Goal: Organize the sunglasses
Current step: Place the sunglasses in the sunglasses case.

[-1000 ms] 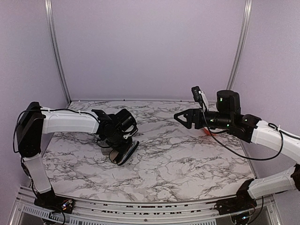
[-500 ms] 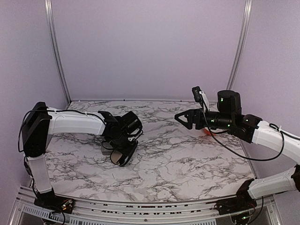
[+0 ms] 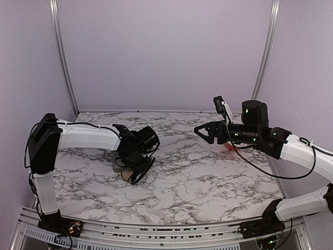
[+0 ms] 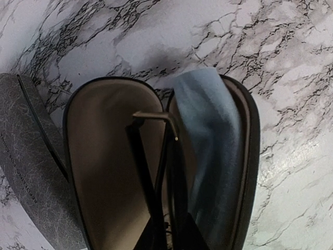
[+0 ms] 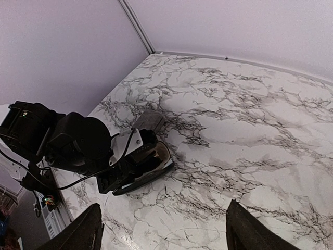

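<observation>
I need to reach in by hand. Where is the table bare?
Bare marble runs across the middle of the table, between the open black case and the right gripper, and along the near edge before the arm bases. Crowded on the left: the grey case lies beside that case, with the left gripper and sunglasses over it.

Thin black sunglasses (image 4: 142, 161), seemingly folded, over open case (image 4: 99, 172)

Top cam sat high at the near side, looking forward and down across the marble table (image 3: 208, 177) to the back wall (image 3: 166, 52). Left wrist cam hung close over the open black case (image 4: 104, 172) and grey case (image 4: 31, 156), facing almost straight down. Right wrist cam stood well off, looking across at the left arm (image 5: 78, 146). All three caught that black case.
</observation>
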You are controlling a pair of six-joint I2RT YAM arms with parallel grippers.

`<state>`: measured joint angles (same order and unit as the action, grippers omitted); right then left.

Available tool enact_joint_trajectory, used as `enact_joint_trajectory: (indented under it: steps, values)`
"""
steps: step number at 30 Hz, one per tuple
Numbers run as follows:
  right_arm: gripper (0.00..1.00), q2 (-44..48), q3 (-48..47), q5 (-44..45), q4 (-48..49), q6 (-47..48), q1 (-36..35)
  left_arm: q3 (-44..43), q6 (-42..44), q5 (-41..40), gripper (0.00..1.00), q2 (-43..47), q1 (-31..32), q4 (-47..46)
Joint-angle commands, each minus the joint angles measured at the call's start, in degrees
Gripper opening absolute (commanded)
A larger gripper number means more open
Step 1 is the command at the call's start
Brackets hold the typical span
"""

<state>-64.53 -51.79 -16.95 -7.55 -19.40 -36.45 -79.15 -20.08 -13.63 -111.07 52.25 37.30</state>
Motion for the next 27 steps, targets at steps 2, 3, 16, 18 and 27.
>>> enact_joint_trajectory:
  steps: [2, 3, 16, 18, 27]
  values:
    - [0.79, 1.43, 0.72, 0.61, -0.43, 0.85, 0.24, -1.91, -2.08, -1.59, 0.13, -0.59, 0.30, 2.77]
    - [0.79, 1.48, 0.74, 0.61, -0.39, 0.84, 0.24, -2.08, -2.17, -1.46, 0.13, -0.79, 0.31, 2.78]
    - [0.79, 1.77, 1.07, 0.86, -0.43, 0.93, 0.24, -2.67, -1.99, 0.19, 0.20, -1.87, 1.31, 2.87]
    - [0.79, 1.77, 1.08, 0.90, -0.48, 0.94, 0.24, -2.69, -1.90, 0.54, 0.23, -1.85, 1.57, 3.02]
    - [0.79, 1.87, 0.95, 1.12, -0.64, 1.01, 0.28, -3.76, -2.06, 1.37, 0.26, -1.32, 1.89, 5.00]
